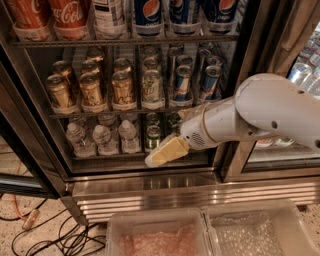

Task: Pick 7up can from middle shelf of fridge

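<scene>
The fridge [150, 187] stands open in front of me, with a ribbed steel base. On the middle shelf [125, 111] the 7up can [152, 89], pale with green lettering, stands upright at the front between gold cans [92, 90] and slim blue-silver cans [182, 82]. My gripper [163, 154], tan-tipped on a white arm [260, 112], reaches in from the right. It hangs below and slightly right of the 7up can, in front of the lower rack, holding nothing that I can see.
Coke cans [50, 15] and Pepsi cans [150, 15] fill the rack above. Small water bottles [100, 137] and green cans [152, 135] fill the rack below. A dark door post [245, 55] stands at right. Two clear bins [160, 235] sit below. Cables [40, 235] lie at left.
</scene>
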`<control>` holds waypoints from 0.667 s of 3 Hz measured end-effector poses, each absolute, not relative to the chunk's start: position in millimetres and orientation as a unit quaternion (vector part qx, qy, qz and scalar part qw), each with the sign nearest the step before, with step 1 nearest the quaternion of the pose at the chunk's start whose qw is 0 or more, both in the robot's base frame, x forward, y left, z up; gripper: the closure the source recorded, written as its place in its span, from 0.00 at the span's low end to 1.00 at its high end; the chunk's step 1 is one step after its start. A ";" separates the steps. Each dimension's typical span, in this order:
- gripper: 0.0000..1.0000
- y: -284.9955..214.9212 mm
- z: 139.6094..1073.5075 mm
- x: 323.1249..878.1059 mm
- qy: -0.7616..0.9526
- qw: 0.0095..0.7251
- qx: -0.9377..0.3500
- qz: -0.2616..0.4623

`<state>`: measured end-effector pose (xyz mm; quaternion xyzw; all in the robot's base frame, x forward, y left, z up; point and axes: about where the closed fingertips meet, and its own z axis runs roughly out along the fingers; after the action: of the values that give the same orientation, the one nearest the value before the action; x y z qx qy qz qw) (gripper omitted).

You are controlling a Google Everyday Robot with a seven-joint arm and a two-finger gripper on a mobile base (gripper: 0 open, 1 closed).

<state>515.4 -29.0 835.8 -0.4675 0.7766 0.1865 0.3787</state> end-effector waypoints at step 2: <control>0.00 -10.5 818.1 552.3 0.780 0.451 -0.374 0.221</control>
<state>552.3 -10.5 818.1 -0.3736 0.7800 0.2209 0.4508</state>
